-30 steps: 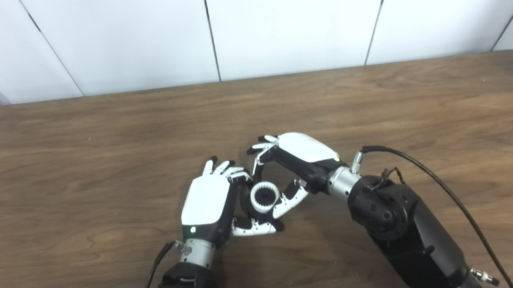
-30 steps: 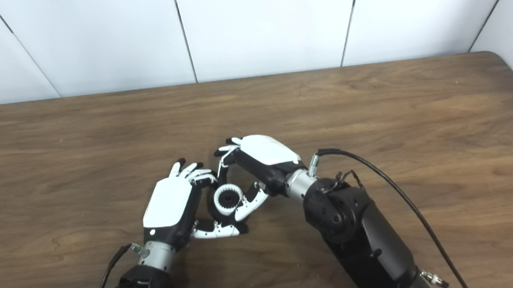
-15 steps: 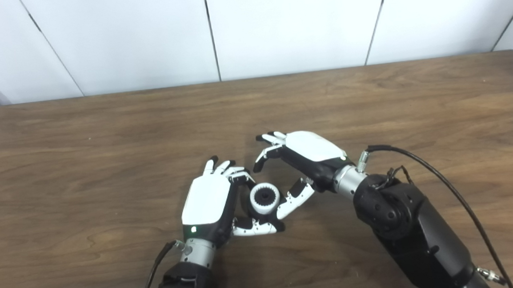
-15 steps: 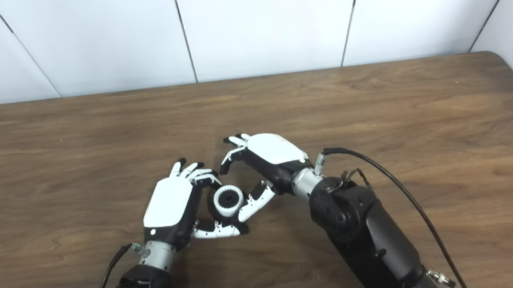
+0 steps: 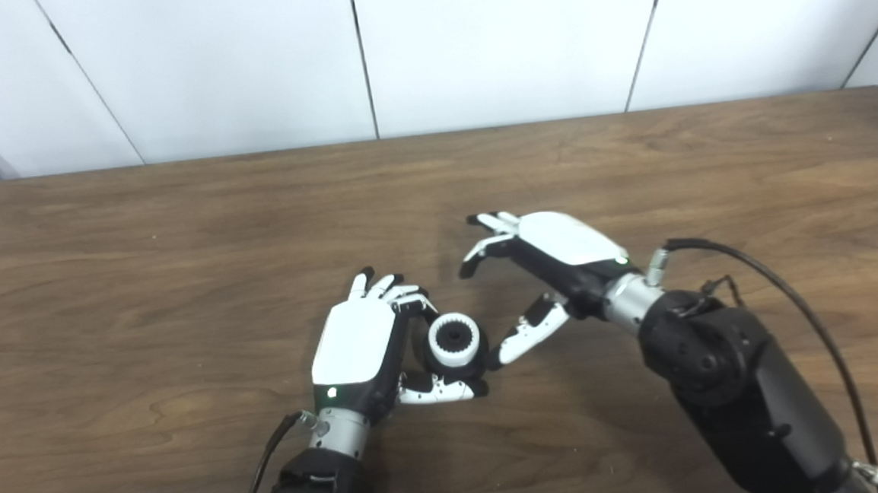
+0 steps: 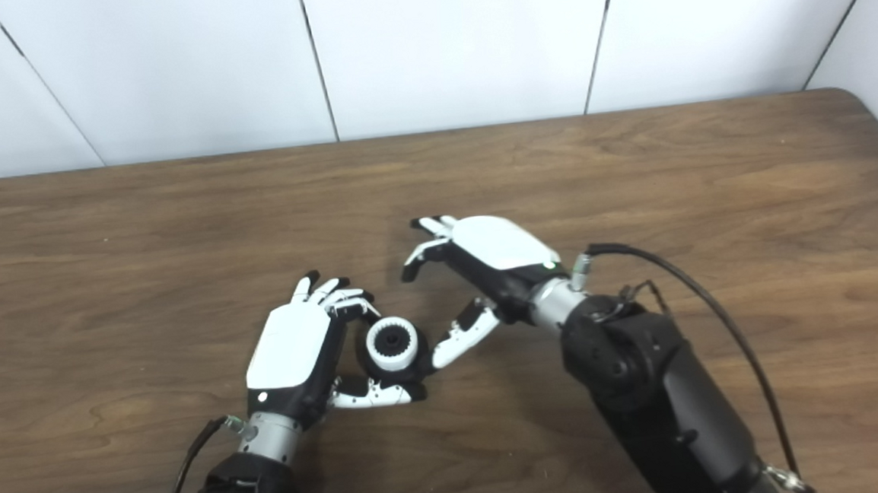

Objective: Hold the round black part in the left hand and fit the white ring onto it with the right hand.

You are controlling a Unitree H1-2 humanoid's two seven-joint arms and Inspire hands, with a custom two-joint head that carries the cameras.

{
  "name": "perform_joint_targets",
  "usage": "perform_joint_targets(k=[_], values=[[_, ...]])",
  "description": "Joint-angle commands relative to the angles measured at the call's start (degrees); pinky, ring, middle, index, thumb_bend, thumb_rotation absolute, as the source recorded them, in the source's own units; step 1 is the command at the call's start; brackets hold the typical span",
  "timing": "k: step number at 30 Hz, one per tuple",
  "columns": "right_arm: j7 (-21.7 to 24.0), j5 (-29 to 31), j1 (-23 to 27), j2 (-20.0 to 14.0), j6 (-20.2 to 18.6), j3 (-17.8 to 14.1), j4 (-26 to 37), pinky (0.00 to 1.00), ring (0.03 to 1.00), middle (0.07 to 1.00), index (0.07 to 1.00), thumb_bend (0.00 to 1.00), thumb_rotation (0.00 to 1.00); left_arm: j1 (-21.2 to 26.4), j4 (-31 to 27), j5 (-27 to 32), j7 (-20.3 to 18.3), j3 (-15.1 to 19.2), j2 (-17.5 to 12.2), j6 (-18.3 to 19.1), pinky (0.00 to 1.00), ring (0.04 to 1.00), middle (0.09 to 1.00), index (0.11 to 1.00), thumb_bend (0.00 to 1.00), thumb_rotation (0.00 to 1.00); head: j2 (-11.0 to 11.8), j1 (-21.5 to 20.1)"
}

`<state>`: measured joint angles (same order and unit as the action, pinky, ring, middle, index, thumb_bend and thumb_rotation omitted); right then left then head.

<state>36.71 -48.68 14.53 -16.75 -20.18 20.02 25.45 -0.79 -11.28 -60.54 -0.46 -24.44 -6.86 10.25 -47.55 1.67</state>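
The white ring (image 5: pixel 456 338) sits on the round black part (image 5: pixel 467 357), toothed bore facing up, low over the table (image 5: pixel 179 239). The left hand (image 5: pixel 353 342) is closed around the black part, thumb beneath and fingers behind, which steadies the assembly. The right hand (image 5: pixel 554 258) hangs just beside it, fingers spread and empty, apart from the ring, which appears seated.

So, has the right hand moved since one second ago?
Yes. The right hand has drawn back to the right, away from the white ring, which stays on the round black part in the left hand.
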Motion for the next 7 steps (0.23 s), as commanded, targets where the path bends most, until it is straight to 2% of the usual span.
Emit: perform_joint_targets(k=[1, 7], values=[[-0.38, 0.50, 1.29, -0.46, -0.25, -1.45, 2.18, 1.00, 1.000, 0.986, 0.721, 1.00, 0.36, 0.31, -0.02, 0.15, -1.41, 0.00, -0.21, 0.16, 1.00, 0.892, 0.772, 0.485, 0.52, 0.06, -0.06, 0.01], [-0.82, 1.32, 0.88, -0.63, -0.07, -2.69, 2.14, 1.00, 1.000, 0.985, 0.726, 1.00, 0.38, 0.37, -0.62, -0.17, -2.54, 0.08, -0.60, 0.49, 1.00, 0.892, 0.781, 0.491, 0.52, 0.07, -0.01, 0.04]])
